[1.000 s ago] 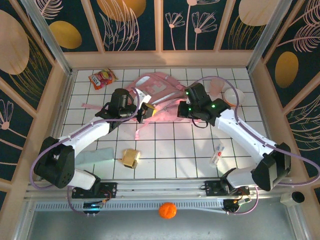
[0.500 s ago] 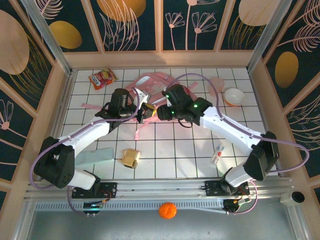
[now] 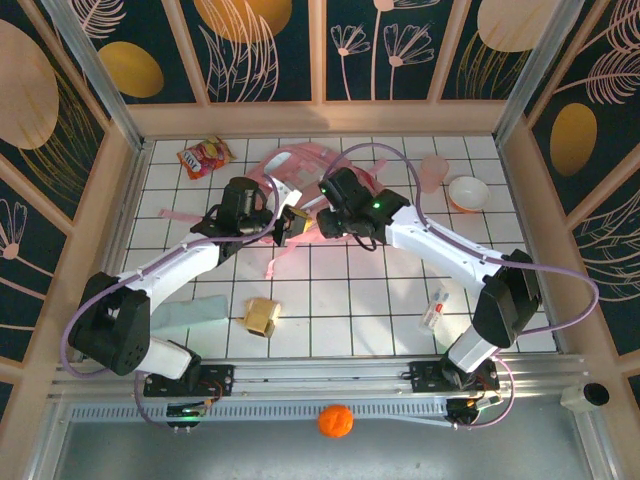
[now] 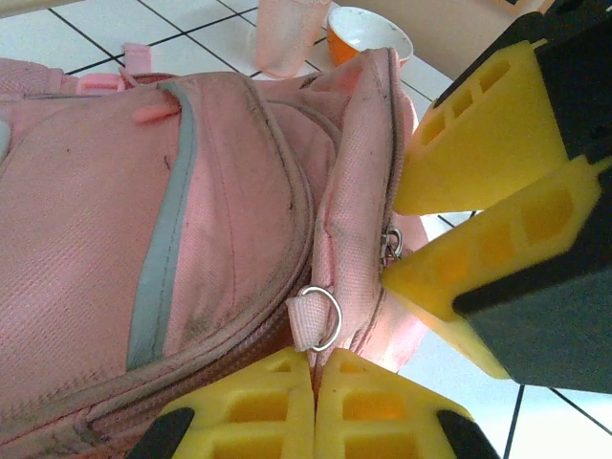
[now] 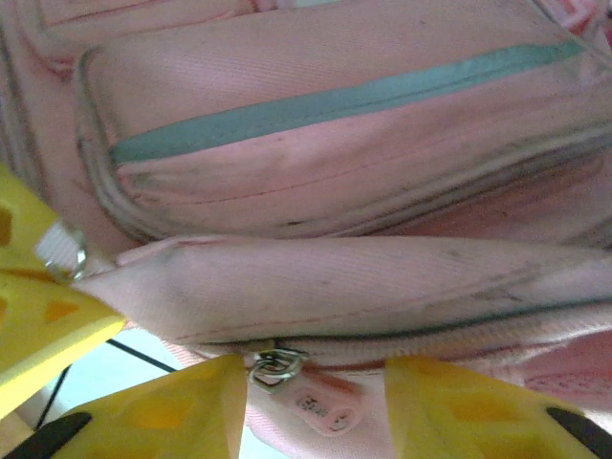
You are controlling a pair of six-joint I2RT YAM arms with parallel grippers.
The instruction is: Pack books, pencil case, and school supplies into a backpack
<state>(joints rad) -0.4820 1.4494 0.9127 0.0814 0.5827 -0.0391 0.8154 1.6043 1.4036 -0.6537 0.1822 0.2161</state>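
Observation:
The pink backpack lies at the back of the table, partly under both arms. My left gripper is shut on the fabric of its near edge, just below a small metal ring; the backpack takes up most of the left wrist view. My right gripper is open close beside it, its yellow fingers standing either side of the zipper pull on the backpack. The mint pencil case, a tan box and a white oblong item lie near the front. The books are out of view.
A red-orange snack bag lies at the back left. A pink cup and a white bowl stand at the back right. An orange ball rests on the front rail. Wooden walls enclose the tiled table.
My right gripper has swung left from the backpack's right side to its near edge beside the left gripper, and its jaws have opened. The left arm has held still.

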